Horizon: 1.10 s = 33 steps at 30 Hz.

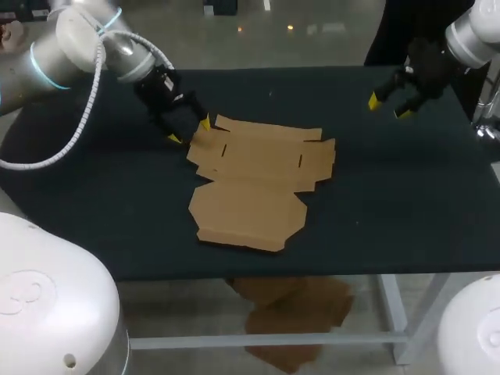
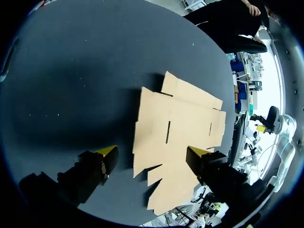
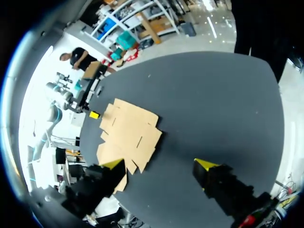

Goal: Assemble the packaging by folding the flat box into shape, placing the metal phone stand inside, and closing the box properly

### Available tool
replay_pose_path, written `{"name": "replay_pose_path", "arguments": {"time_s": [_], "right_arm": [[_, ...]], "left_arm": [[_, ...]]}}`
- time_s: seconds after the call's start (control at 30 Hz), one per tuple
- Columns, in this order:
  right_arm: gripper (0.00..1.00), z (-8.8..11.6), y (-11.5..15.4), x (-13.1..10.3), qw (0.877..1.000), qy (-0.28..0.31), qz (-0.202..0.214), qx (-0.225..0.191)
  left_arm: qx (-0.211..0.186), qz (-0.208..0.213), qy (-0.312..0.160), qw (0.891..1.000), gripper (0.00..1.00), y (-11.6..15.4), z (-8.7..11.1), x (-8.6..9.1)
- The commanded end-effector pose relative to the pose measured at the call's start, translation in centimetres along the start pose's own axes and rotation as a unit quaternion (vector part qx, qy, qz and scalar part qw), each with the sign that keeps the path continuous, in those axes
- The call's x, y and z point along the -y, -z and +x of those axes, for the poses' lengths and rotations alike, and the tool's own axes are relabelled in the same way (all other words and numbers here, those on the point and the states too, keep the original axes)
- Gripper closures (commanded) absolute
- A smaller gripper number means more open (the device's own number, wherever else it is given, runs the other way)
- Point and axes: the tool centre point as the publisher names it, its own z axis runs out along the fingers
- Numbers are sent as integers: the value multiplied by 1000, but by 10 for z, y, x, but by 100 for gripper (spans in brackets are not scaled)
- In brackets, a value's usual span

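At mid-frame on the dark bench [image 1: 406, 203]: flat box [image 1: 258, 183], wholly unfolded, no panel raised. Upper left: left tool [image 1: 189, 131] spread wide, hovering at the box's left flap, contact unclear. Upper right: right tool [image 1: 388, 108] spread too, empty, well apart from the box. No phone stand in sight. Folding, loading and closing all yet to do.

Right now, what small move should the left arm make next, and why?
Probably lower the left gripper to pinch the box at its left edge: it lies fully flat, that gripper hangs open over this edge, and the right gripper is open, far off.
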Motion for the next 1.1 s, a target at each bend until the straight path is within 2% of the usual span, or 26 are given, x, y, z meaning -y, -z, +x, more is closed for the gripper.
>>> {"name": "replay_pose_path", "arguments": {"time_s": [0.03,0.1,0.23,0.33,0.57,0.6,0.7,0.83,0.9,1.03,1.1], "right_arm": [[0,0,1,0,1000,0,2,-1],[0,0,1,0,1000,0,2,-1],[0,0,1,0,1000,0,2,-1],[0,0,1,0,1000,0,2,-1],[0,0,1,0,1000,0,2,-1],[0,0,1,0,1000,0,2,-1],[0,0,1,0,1000,0,2,-1],[0,0,1,0,1000,0,2,-1],[0,0,1,0,1000,0,2,-1],[0,0,1,0,1000,0,2,-1],[0,0,1,0,1000,0,2,-1]], "left_arm": [[-34,197,1,980,0,2,-5,-22],[-40,204,-8,978,1,4,-3,-25],[-42,219,-13,975,16,-1,1,-28],[-28,234,-7,972,13,-8,1,-28],[-29,244,-5,969,15,-17,-4,-21],[-29,243,-6,969,15,-18,-4,-20],[-32,237,-10,971,26,-20,-3,-19],[-36,219,-17,975,24,-25,-2,-19],[-36,213,-16,976,25,-26,-3,-18],[-37,205,-18,978,40,-28,-3,-18],[-36,198,-22,979,42,-30,-2,-18]]}}
